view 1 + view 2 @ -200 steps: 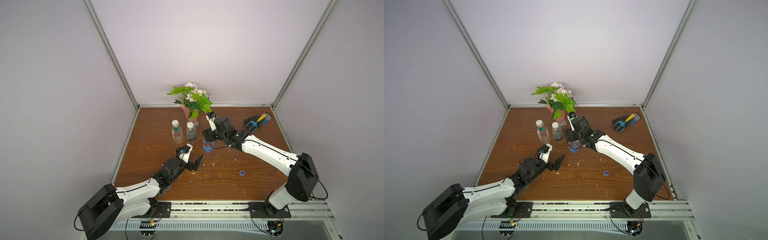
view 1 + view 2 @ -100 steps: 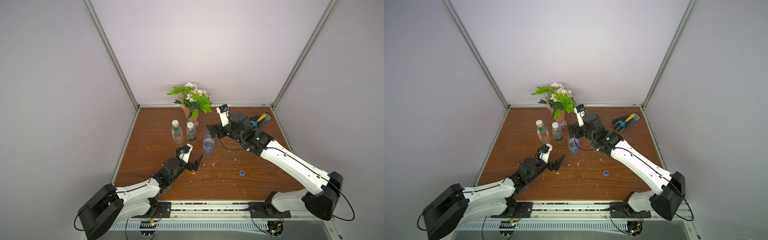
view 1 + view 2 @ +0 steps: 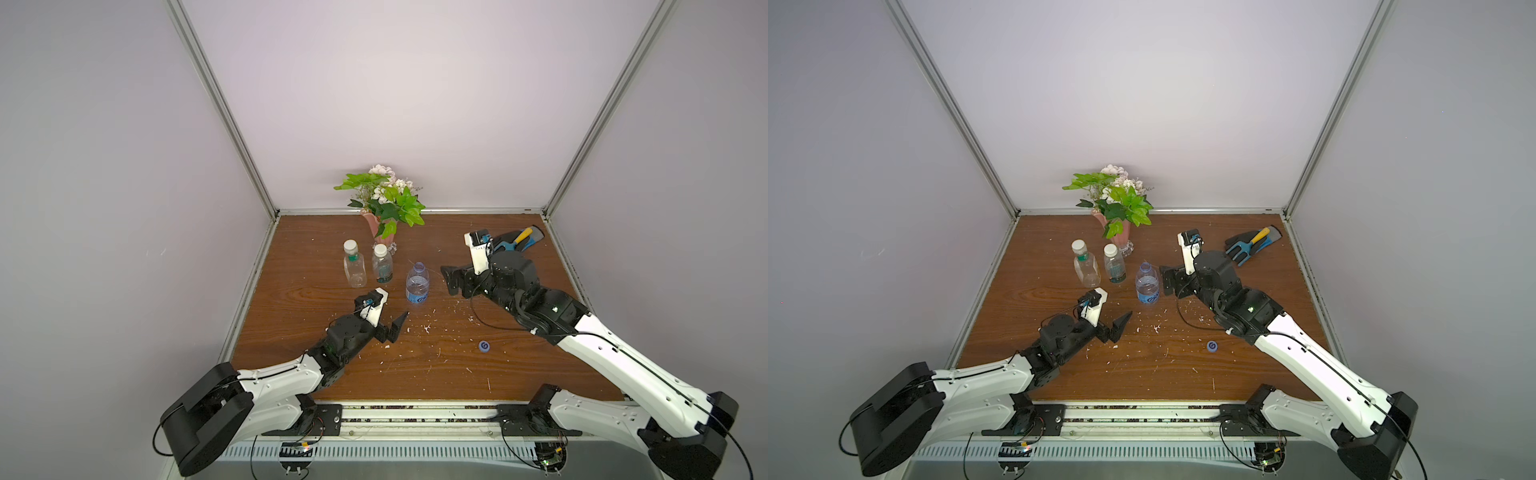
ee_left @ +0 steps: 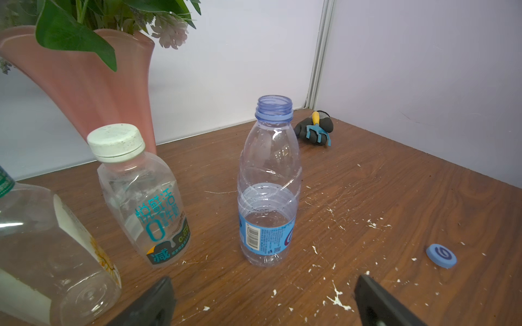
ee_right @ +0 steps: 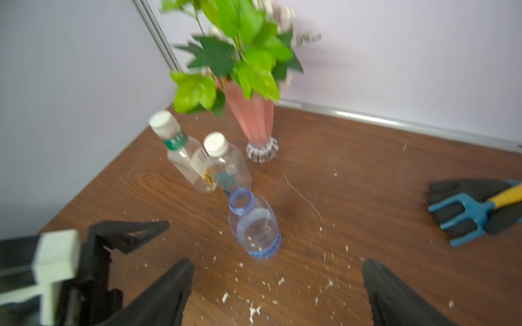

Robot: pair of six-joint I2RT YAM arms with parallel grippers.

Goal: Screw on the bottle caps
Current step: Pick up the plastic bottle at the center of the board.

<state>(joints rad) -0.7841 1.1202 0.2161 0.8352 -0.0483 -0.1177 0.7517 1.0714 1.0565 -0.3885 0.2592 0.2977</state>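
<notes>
Blue-labelled clear plastic bottle (image 3: 417, 282) stands upright, uncapped. Left gripper (image 4: 265, 282), arm stretched low, faces it, jaws apart, empty. Right gripper (image 5: 278, 262), wrist raised, hangs near it, jaws apart, empty. Blue swirl-marked round plastic cap (image 3: 483, 345) lies well apart from it.

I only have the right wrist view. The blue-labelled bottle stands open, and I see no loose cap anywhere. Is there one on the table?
Observer: Yes. The blue cap lies loose on the table, nearer the arm bases than the blue-labelled bottle and to its right.
Operator: Which way up is it?
Observer: In the left wrist view the blue cap lies flat, swirl mark up.
Operator: Is the left gripper carrying anything?
Observer: No. The left gripper is open and empty, facing that bottle but apart from it.
</notes>
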